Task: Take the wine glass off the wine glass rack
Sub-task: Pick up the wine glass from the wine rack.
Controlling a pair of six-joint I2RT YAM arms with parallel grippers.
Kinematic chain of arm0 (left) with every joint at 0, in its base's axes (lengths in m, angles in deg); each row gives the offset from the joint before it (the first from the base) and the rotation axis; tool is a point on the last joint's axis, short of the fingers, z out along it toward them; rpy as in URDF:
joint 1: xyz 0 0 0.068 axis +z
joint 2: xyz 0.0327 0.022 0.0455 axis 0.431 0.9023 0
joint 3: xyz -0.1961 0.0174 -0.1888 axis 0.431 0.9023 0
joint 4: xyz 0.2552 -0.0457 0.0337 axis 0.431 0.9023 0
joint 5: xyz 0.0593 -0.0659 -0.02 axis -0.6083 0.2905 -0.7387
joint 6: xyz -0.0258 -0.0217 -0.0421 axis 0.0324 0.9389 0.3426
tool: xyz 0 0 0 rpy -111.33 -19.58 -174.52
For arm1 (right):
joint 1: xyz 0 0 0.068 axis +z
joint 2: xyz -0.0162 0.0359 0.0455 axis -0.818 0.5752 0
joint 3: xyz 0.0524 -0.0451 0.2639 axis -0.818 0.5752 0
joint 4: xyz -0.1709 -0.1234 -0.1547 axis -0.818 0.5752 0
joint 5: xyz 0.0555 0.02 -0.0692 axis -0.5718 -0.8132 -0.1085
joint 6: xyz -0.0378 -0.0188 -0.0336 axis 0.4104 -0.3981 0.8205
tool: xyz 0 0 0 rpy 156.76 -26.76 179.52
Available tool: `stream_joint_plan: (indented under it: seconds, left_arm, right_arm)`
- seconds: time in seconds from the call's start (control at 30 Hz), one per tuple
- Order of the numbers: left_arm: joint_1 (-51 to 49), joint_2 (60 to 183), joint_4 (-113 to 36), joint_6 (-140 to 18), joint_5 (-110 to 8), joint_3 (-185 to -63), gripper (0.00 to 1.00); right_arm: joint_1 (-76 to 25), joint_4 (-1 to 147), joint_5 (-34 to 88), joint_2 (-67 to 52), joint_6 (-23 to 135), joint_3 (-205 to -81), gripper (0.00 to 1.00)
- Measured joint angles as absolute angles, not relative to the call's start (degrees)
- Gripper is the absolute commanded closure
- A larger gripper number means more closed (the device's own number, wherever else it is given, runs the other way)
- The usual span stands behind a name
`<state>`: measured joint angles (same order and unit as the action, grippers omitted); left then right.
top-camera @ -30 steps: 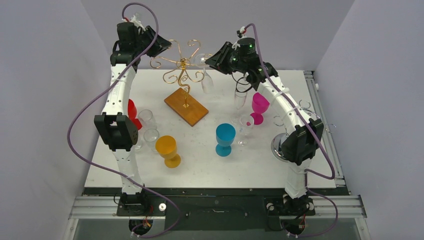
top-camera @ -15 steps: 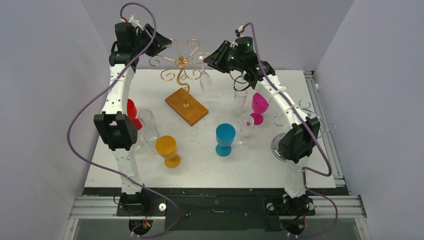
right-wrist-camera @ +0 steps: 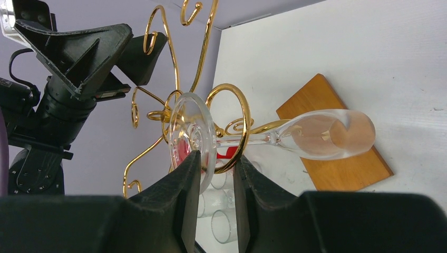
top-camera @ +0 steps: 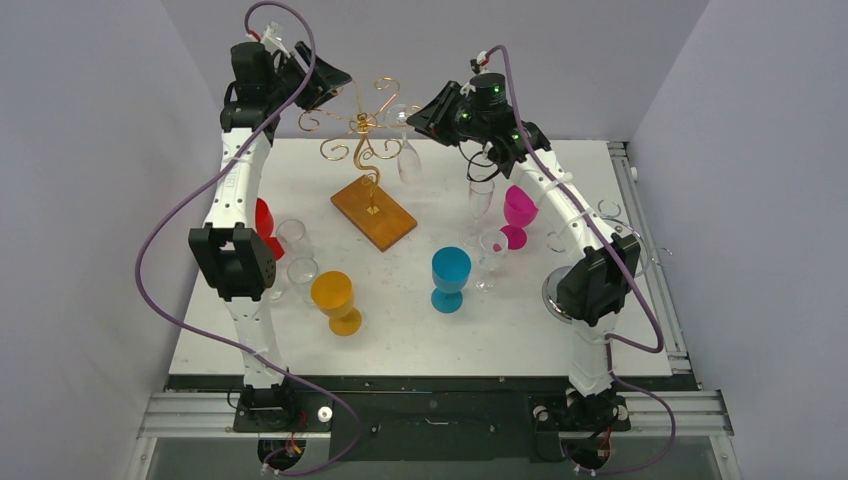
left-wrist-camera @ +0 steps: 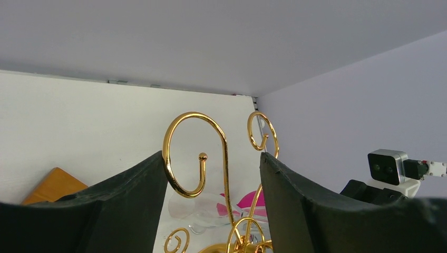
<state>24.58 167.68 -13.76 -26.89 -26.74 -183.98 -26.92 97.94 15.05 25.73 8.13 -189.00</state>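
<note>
The gold wire wine glass rack (top-camera: 365, 122) stands on its wooden base (top-camera: 373, 213) at the table's back. A clear wine glass (top-camera: 408, 160) hangs upside down from its right arm, seen also in the right wrist view (right-wrist-camera: 327, 134). My right gripper (top-camera: 415, 115) (right-wrist-camera: 217, 156) is shut on the glass's round foot (right-wrist-camera: 192, 132), with a gold loop (right-wrist-camera: 243, 113) also between its fingers. My left gripper (top-camera: 335, 85) (left-wrist-camera: 211, 155) is open at the rack's top left. A gold curl (left-wrist-camera: 195, 153) sits between its fingers, near the left one.
On the left stand a red cup (top-camera: 263, 225), two clear glasses (top-camera: 293, 237) and an orange goblet (top-camera: 333, 297). On the right are a blue goblet (top-camera: 450, 275), a pink goblet (top-camera: 518, 210), clear glasses (top-camera: 492, 250) and a chrome stand (top-camera: 556, 292) behind my right arm.
My left gripper's fingers have spread apart off the gold curl. The rack top and hanging glass shifted slightly to the left. The right gripper keeps its hold.
</note>
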Motion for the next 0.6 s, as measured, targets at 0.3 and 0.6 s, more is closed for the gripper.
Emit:
stream_joint_plan:
  seconds: [0.3,0.6]
  left_arm:
    - [24.8,167.3,-12.8,-29.7,-26.2,-184.3,0.33]
    - [25.0,166.0,-10.5,-31.4,-26.1,-185.1,0.33]
  right_arm:
    - [-26.9,97.9,15.0,25.8,8.0,-189.0,1.0]
    - [-26.9,98.0,15.0,25.8,7.9,-189.0,1.0]
